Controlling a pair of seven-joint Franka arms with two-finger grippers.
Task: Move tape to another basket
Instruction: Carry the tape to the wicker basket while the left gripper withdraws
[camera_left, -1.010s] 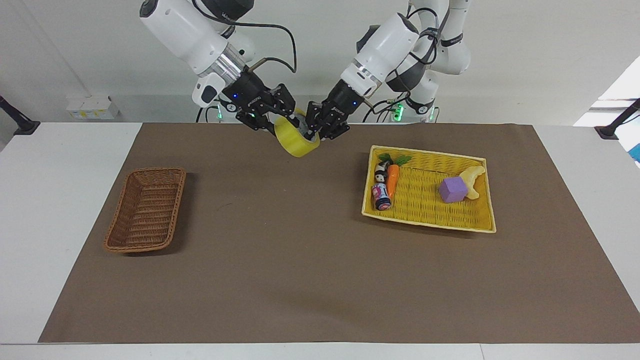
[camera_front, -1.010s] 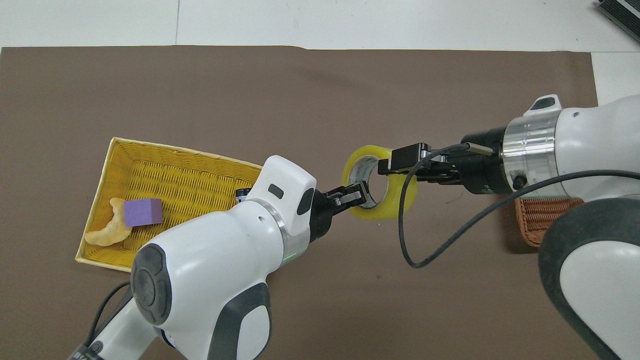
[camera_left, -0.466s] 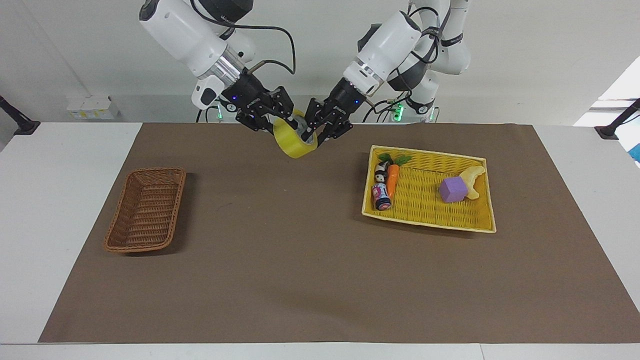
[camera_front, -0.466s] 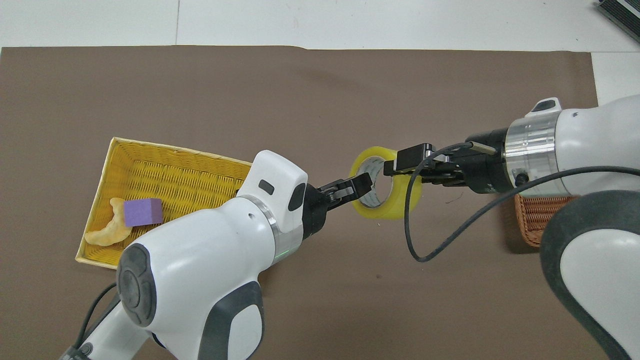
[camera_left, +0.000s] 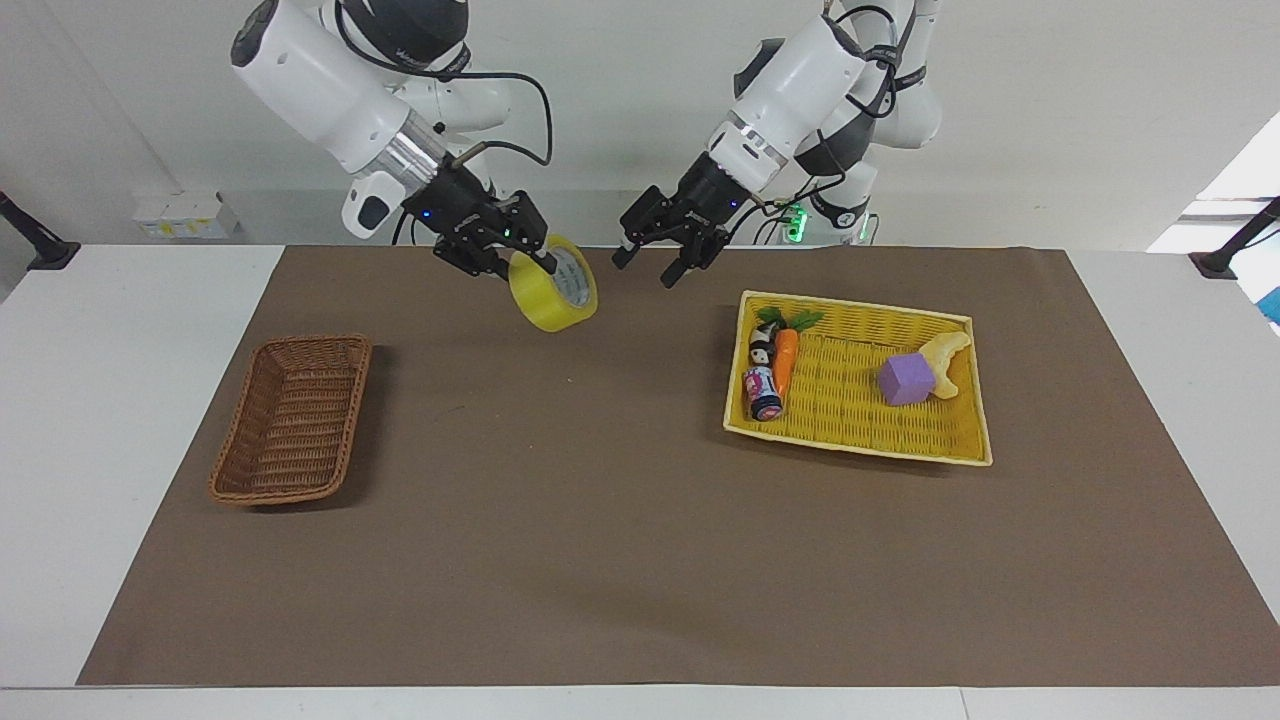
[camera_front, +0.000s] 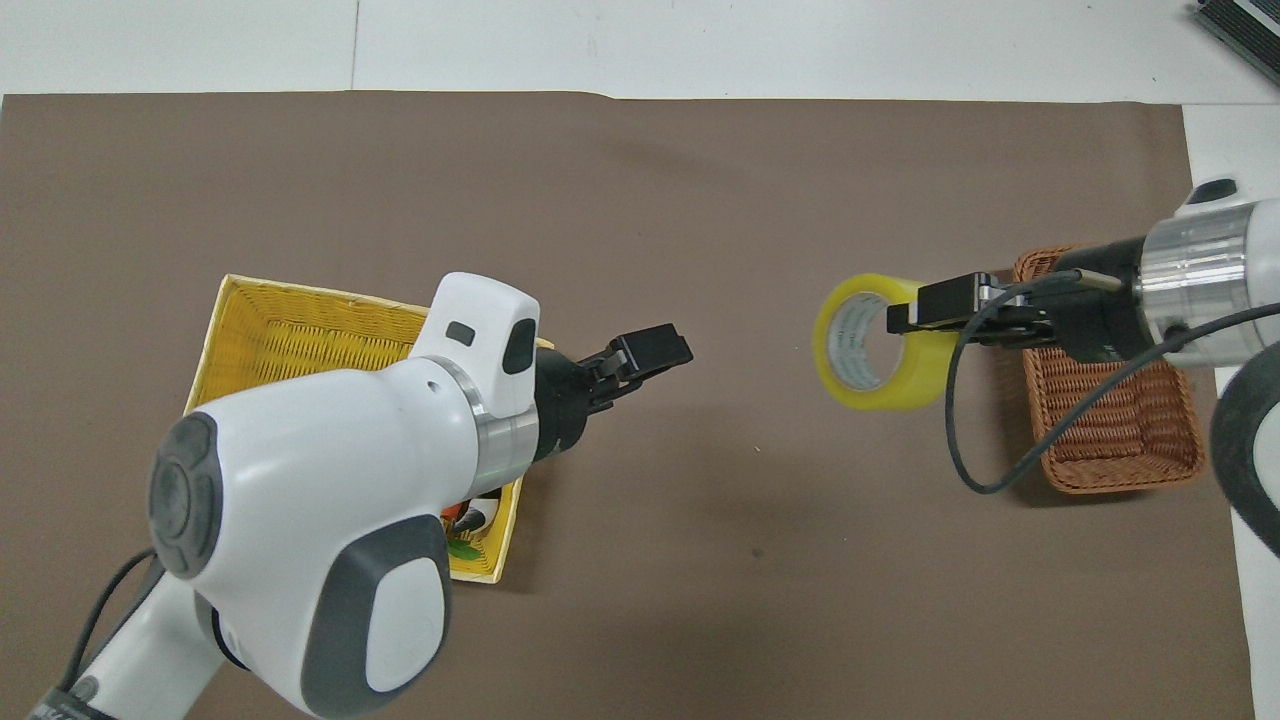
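**Handover finished; tape with right arm, drop-off pending**

Since a second ago the left gripper (camera_left: 663, 262) has let go of the tape (camera_left: 553, 285) and drawn back toward the yellow tray basket (camera_left: 965, 392); its jaws now stand wide apart and empty, over bare mat near that tray.

Right gripper (camera_left: 527, 258) is clamped on the wall of the roll, one finger through the core. Roll hangs on edge in the air, over the brown mat (camera_left: 600, 520) between the two baskets, nearer the right arm's end.

Done: pickup, transfer. Left: carry over the brown wicker basket (camera_left: 292, 420), lower, release. That basket holds nothing yet.

Around: carrot (camera_left: 786, 358), small can (camera_left: 762, 392), purple block (camera_left: 906, 379) and a pale curved piece (camera_left: 947, 358) lie in the yellow tray. Nothing on the worktop stands between roll and wicker basket; the route looks free.
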